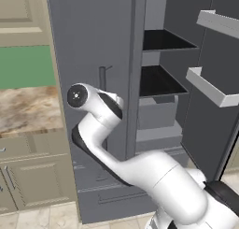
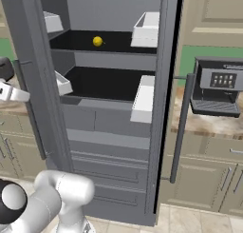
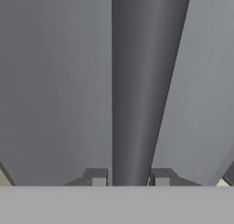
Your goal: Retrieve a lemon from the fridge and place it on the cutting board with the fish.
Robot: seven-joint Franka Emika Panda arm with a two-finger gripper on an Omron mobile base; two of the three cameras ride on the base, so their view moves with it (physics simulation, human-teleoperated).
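A beige-cabinet kitchen surrounds the fridge, one door swung open. The gripper is clenched on the other door's handle. The lemon sits on the upper shelf; it looks light, firm and prone to roll, best pinched across its middle.

small yellow lemon on the upper black shelf of the open fridge, coffee machine beside it
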